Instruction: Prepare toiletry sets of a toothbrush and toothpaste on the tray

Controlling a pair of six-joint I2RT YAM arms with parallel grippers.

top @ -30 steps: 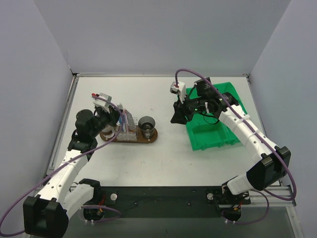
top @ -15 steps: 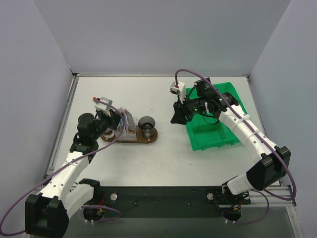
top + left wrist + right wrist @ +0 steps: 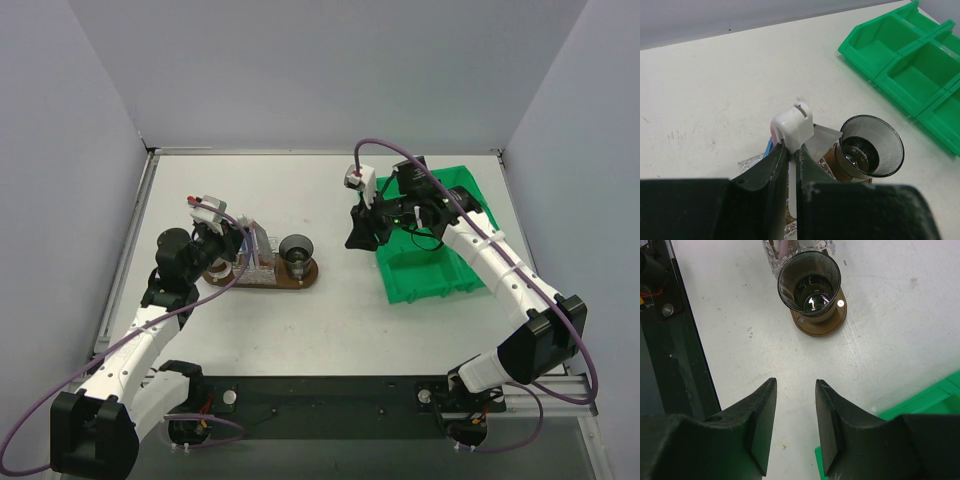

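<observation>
The dark brown oval tray (image 3: pixel 304 280) lies left of centre. A blue-and-white toothpaste (image 3: pixel 263 244) stands tilted in a crinkled clear cup on it; its blue edge shows in the left wrist view (image 3: pixel 769 146). My left gripper (image 3: pixel 236 243) is over the tray's left half. In its wrist view the left gripper (image 3: pixel 791 150) is shut on a pale toothbrush (image 3: pixel 793 182) with a white head cover, held upright. My right gripper (image 3: pixel 358 236) is open and empty above bare table right of the tray, as the right wrist view (image 3: pixel 795 385) shows.
A dark clear cup (image 3: pixel 296 250) stands on the tray's right end (image 3: pixel 832 322) and shows in both wrist views (image 3: pixel 871 145) (image 3: pixel 810 282). A green sectioned bin (image 3: pixel 430 270) sits at the right, beside the right gripper. Grey walls enclose the table.
My left gripper has shifted slightly nearer and lower over the tray with the toothbrush in it. The right arm has not moved.
</observation>
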